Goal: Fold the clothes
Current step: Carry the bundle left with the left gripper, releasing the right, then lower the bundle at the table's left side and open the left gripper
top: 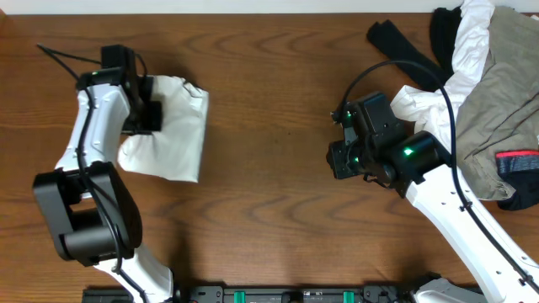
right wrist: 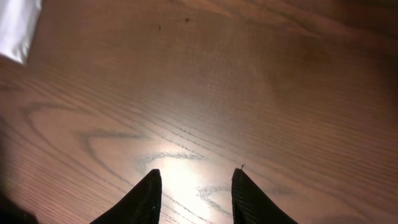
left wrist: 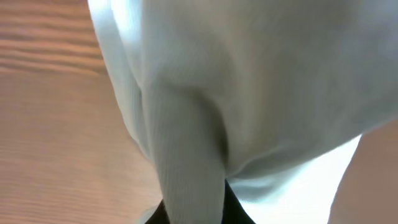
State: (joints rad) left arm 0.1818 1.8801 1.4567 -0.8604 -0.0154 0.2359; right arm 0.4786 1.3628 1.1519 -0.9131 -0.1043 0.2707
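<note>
clothes heap [top: 497, 84], one; white shirt [top: 177, 135], one

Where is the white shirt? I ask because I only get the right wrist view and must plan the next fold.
Observer: The white shirt lies bunched on the left side of the table.
Operator: Is the left arm on it?
Observer: Yes, the left gripper is shut on a fold of it.
Operator: Anything else to fold?
Observer: A pile of clothes sits at the far right corner.
</note>
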